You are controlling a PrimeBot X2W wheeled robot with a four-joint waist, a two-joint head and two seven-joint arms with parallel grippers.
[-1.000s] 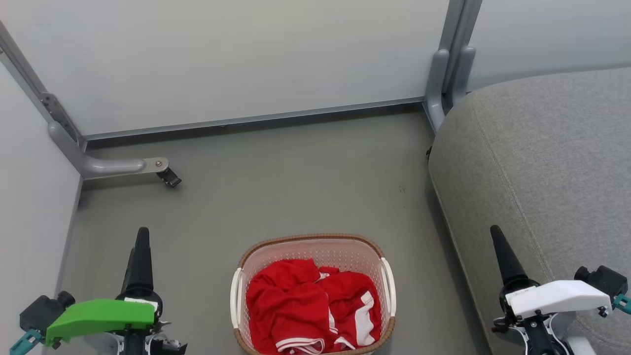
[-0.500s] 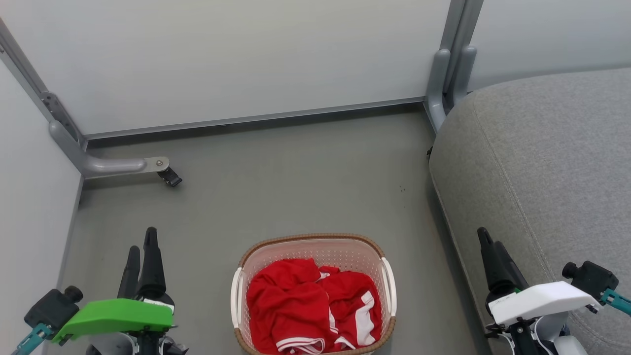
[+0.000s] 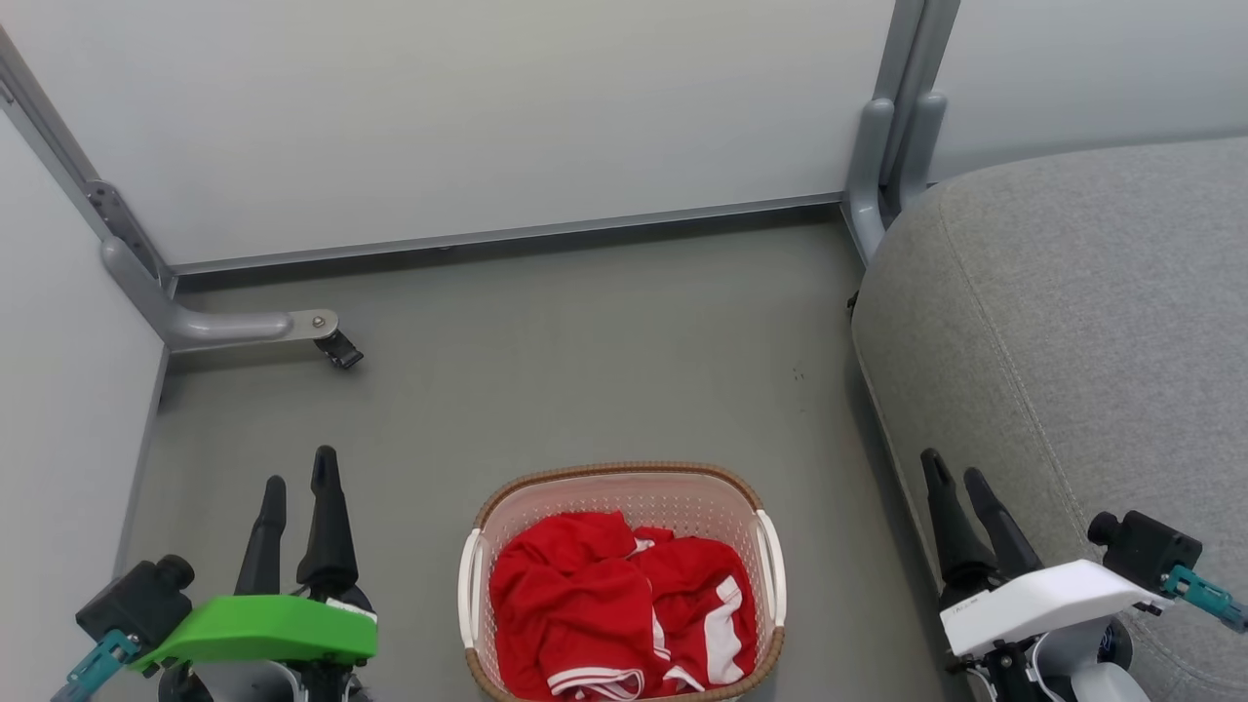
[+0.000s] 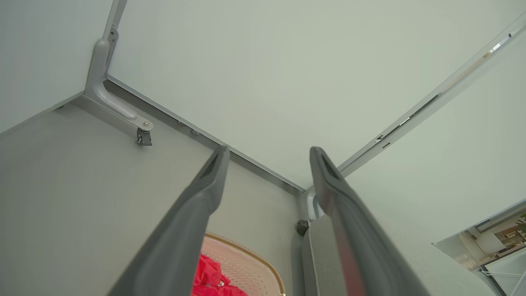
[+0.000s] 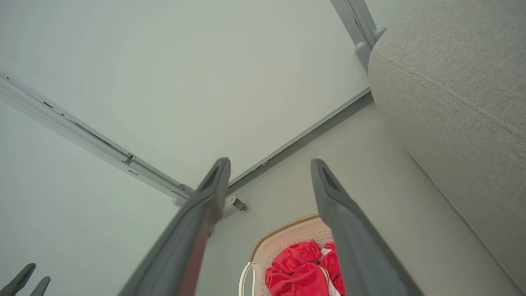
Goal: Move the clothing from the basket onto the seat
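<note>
Crumpled red clothing with white stripe trim lies in the cream basket on the floor at the bottom centre of the head view. The grey seat fills the right side. My left gripper hangs open to the left of the basket, nothing between its fingers. My right gripper stands open to the basket's right, over the seat's front edge, also empty. In the right wrist view, the clothing and basket show between the open gripper; the left wrist view catches the basket low down.
Pale partition walls close the back and left. A grey metal foot with a black caster juts onto the floor at the left, and grey posts stand at the seat's far corner. Grey floor lies beyond the basket.
Both grippers have rolled about their wrists, so each now shows two separate fingers. They have drifted slightly inward toward the basket. Clothing and basket have not moved.
</note>
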